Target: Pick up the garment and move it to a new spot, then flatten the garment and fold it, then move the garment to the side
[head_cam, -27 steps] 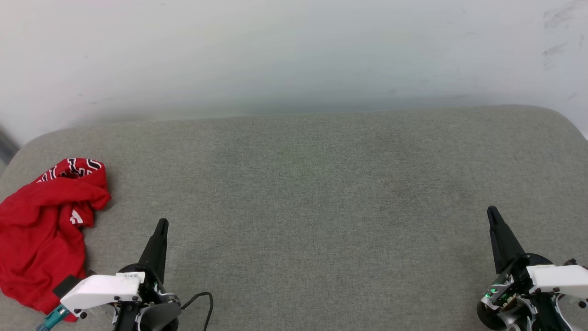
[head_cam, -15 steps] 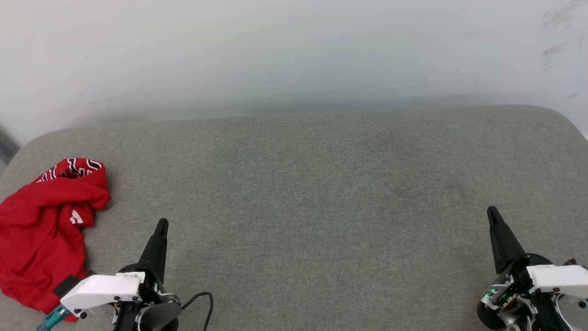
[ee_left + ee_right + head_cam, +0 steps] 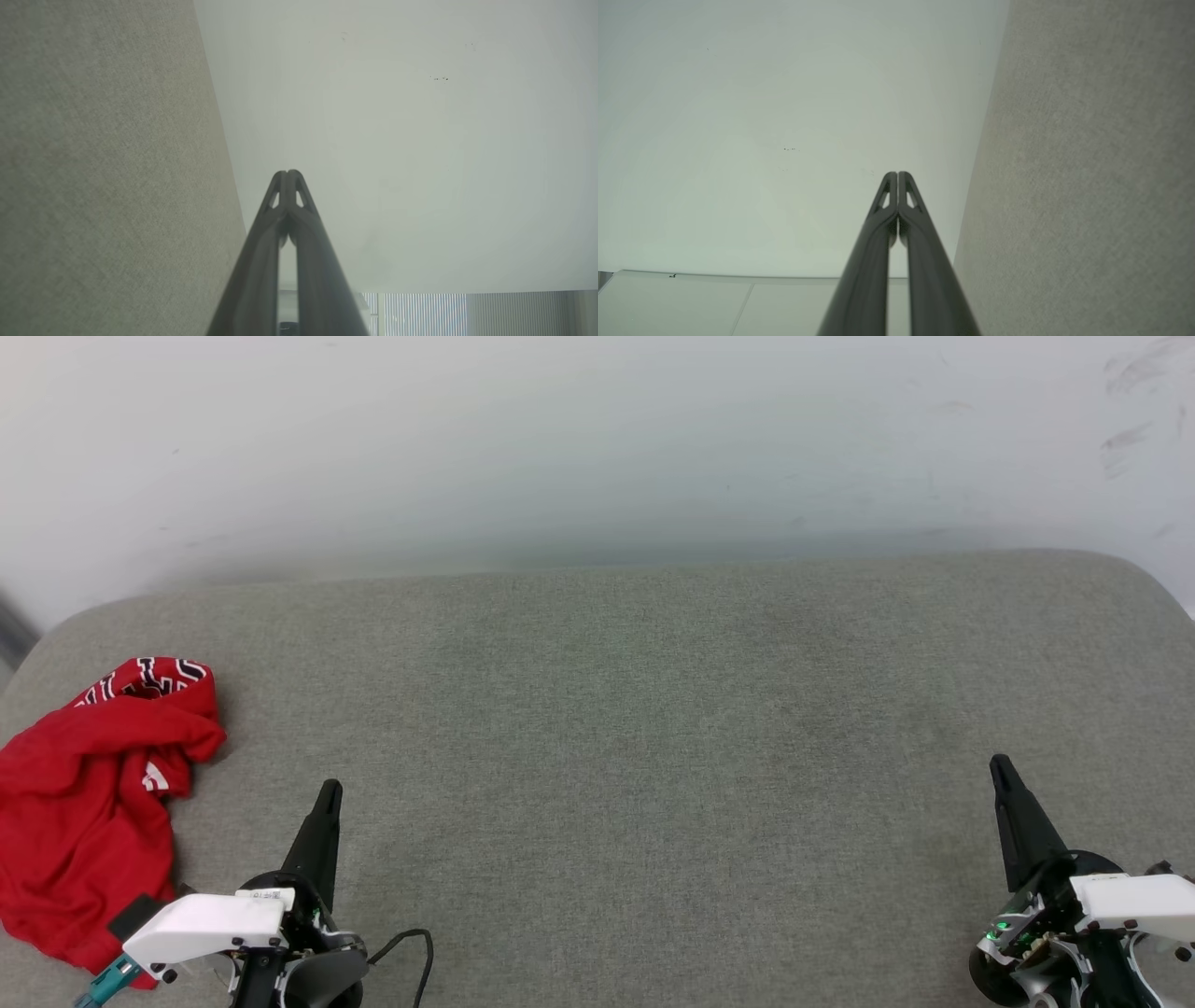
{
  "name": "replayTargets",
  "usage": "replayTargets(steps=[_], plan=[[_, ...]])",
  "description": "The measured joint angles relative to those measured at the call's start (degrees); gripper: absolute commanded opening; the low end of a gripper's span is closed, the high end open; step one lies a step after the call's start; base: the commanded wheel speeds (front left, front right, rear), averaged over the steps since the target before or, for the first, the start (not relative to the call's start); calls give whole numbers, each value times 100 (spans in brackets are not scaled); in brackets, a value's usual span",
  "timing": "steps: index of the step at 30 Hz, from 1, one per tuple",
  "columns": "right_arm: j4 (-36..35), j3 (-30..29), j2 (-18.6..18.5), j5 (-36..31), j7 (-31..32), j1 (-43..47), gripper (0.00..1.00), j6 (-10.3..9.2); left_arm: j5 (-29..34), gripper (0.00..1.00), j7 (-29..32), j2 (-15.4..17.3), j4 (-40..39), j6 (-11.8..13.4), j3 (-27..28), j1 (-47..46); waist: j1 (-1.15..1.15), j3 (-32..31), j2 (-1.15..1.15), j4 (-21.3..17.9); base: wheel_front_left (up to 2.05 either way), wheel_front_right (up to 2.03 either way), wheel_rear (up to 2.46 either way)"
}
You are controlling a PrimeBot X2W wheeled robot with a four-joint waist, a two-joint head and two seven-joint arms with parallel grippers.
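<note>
Lying crumpled at the left edge of the grey upholstered pad [image 3: 616,737], towards its near-left corner, the red jersey [image 3: 89,803] is a soft heap of thin fabric folded over itself in thick rolls. Black lettering with white outlines [image 3: 145,674] shows along the heap's far rim, and a small white patch [image 3: 155,777] peeks from a fold on its right side. The pad has a fine woven texture, a matte grey-green tone and rounded far corners, and it meets a smooth white wall [image 3: 597,448] that carries faint dark scuffs [image 3: 1134,401] at the upper right.

The left gripper [image 3: 328,791] hangs over the near-left part of the pad, just right of the jersey and apart from it. Its two long dark tapering fingers are pressed together tip to tip with nothing between them. A thin black cable [image 3: 411,947] loops beside its wrist. The right gripper [image 3: 998,765] sits over the near-right part of the pad, well apart from the jersey, its fingers likewise closed flat against each other and holding nothing.

Compared with the earlier head views, the jersey's folds and both grippers are in the same places.
</note>
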Motion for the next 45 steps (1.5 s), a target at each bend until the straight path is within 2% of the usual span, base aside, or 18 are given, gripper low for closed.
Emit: replayTargets(steps=[4, 5, 10, 19, 25, 35, 42, 45], plan=[[0, 0, 0, 0, 0, 0, 0, 0, 0, 0, 0, 0, 0, 0, 0, -1, 0, 0, 0, 0, 0, 0, 0], [26, 1, 0, 2, -1, 19, 100, 0, 0, 100, -1, -2, 31, 1, -7, 13, 0, 0, 0, 0, 0, 0, 0], [194, 14, 3, 1, -30, 187, 100, -2, 0, 100, -23, -22, 188, 8, -32, 205, 0, 3, 0, -1, 0, 0, 0], [59, 131, 4, -197, -279, 247, 100, -9, 165, 100, -276, -25, 13, 8, -23, 274, 0, 14, 0, -14, 0, 0, 0], [-43, 146, 5, -417, -435, 268, 100, -9, 486, 100, -433, -24, -38, 8, 136, 347, 0, 19, 0, -21, 0, 0, 0], [-157, -30, 9, -1518, -668, 274, 100, -9, 1239, 100, -679, -25, -147, 8, 414, 347, 0, 36, 0, -40, 0, 0, 0], [-493, -9, 11, -2598, -817, 268, 100, -9, 1949, 100, -833, -26, -399, 9, 681, 347, 0, 86, 0, -50, 0, 0, 0], [-664, 43, 11, -3123, -880, 266, 100, -9, 2363, 100, -888, -23, -612, 96, 740, 346, 0, 108, 0, -52, 0, 0, 0]])
